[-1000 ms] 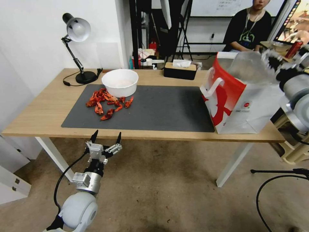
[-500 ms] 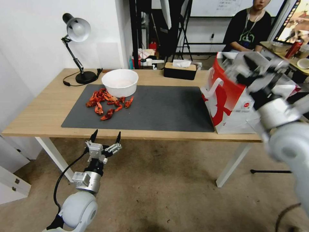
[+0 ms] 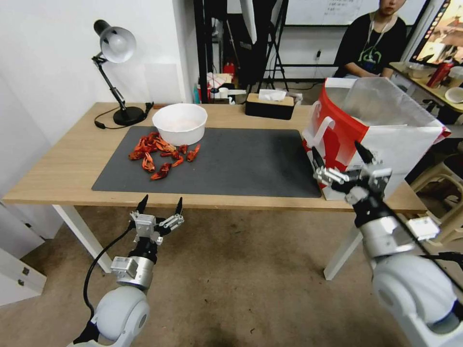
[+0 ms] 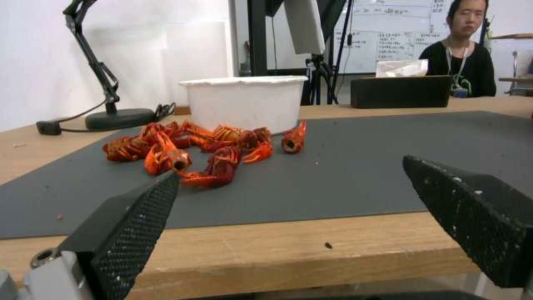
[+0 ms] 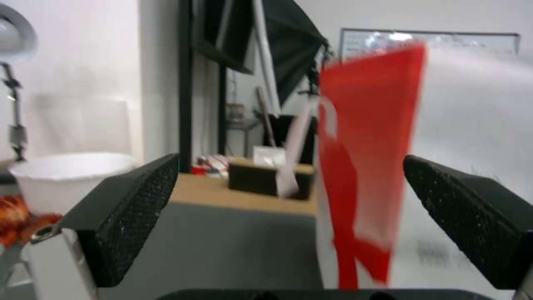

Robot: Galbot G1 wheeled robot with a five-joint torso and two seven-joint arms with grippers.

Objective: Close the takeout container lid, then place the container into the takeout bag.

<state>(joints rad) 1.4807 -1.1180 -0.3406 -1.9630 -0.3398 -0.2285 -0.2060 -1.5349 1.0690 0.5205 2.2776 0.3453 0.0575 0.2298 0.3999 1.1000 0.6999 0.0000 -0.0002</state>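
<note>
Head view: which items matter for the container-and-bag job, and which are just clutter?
Job:
white bowl
takeout bag, upright at the table's right end
right gripper, open, in front of the bag
left gripper, open, parked in front of the table's front edge

Clutter:
crayfish pile
desk lamp
tissue box
grey mat

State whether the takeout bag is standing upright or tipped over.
Upright: the takeout bag stands on the table, mouth open upward, handle drooping.

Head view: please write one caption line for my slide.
Both grippers, left and right, open before the table; takeout bag upright at right.
</note>
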